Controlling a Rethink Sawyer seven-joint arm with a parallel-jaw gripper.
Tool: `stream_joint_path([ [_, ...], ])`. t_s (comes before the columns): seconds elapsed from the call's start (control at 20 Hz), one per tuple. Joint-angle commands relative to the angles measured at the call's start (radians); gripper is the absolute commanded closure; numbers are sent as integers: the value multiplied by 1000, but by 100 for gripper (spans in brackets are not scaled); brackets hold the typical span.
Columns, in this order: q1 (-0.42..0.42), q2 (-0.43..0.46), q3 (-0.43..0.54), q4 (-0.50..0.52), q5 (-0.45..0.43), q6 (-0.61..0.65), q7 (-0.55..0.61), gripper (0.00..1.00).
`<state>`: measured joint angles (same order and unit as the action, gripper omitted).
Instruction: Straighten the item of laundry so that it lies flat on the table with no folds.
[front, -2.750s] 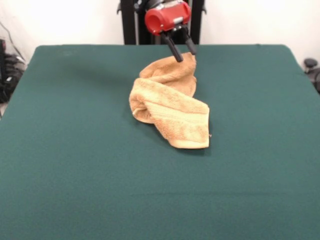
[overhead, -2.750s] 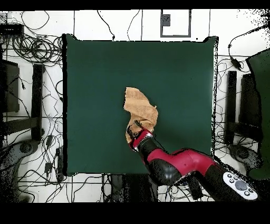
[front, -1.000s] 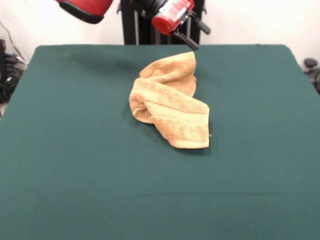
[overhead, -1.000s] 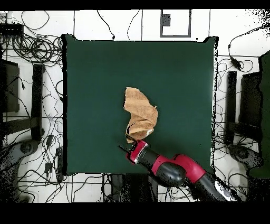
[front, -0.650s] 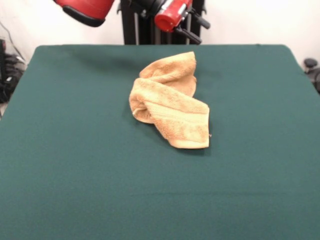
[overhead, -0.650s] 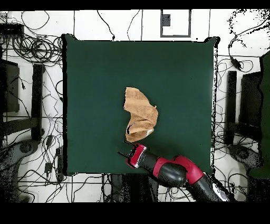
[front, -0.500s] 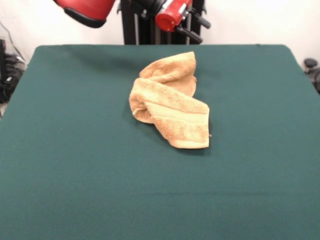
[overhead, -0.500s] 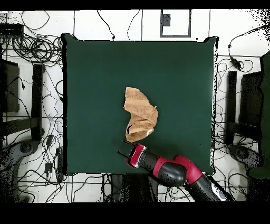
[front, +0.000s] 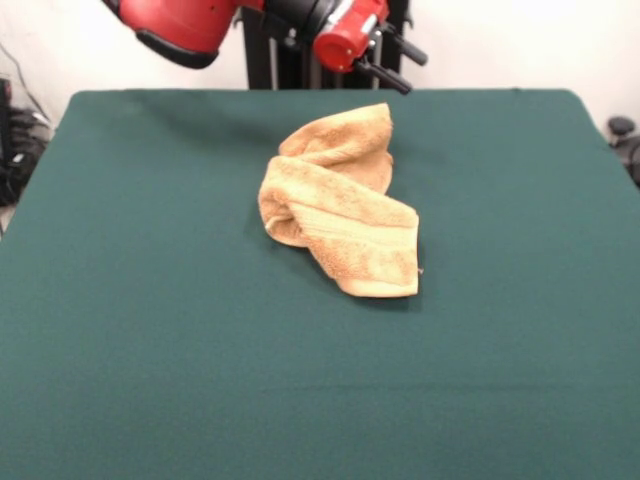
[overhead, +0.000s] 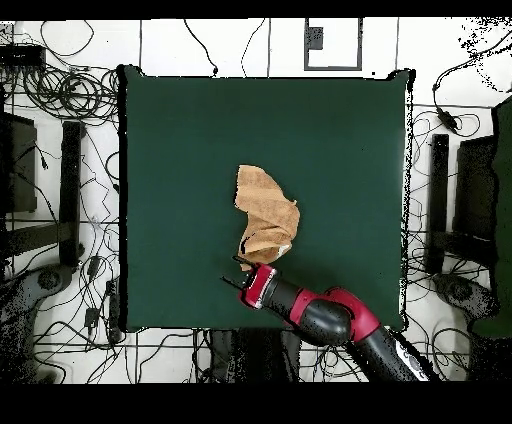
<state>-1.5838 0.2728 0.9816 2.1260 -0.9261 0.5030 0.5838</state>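
One crumpled towel (front: 338, 204), long axis running away from gripper (front: 400, 67); gripper parted, empty, just beyond towel's near end.

The towel (front: 338, 196) was tan-orange terry cloth with a rough, looped, matt pile; a flatter woven band crossed it near the end lying farthest from the arm (front: 190, 22). The table (front: 150, 300) under the towel wore plain dark green cloth, matt and fine-grained, with faint creases. Above the towel's other end, the arm showed smooth, glossy red shells that looked like plastic, and the gripper (front: 400, 65) fingers (front: 386, 78) were matt black.
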Motion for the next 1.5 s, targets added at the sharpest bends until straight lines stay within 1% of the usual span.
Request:
stream_joint_path([
  [0.05, 81, -69, 56, -174, 7, 83, -182, 0],
  [0.15, 97, -143, 63, -164, -6, 75, -135, 0],
  [0.25, 114, -211, 78, -159, -3, 94, -123, 0],
  [0.4, 129, -318, 107, -142, 16, 133, -131, 0],
  [0.55, 125, -456, 166, -105, 27, 157, -153, 0],
  [0.75, 119, -635, 237, -68, -3, 158, -196, 0],
  [0.8, 127, -655, 236, -75, -12, 168, -217, 0],
  [0.95, 150, -670, 219, -80, -76, 123, -234, 0],
  [1.0, 155, -684, 218, -65, -106, 87, -213, 0],
  [1.1, 165, -743, 219, -22, -156, 5, -108, 0],
  [1.15, 178, -790, 222, 1, -178, -34, -36, 0],
  [1.2, 210, -834, 205, 21, -224, -79, 50, 0],
  [1.3, 277, -951, 188, 62, -286, -154, 218, 0],
  [1.35, 304, -1003, 178, 80, -306, -187, 281, 0],
  [1.4, 323, -1041, 165, 95, -320, -219, 321, 0],
  [1.5, 352, -1040, 125, 82, -322, -246, 327, 0],
])
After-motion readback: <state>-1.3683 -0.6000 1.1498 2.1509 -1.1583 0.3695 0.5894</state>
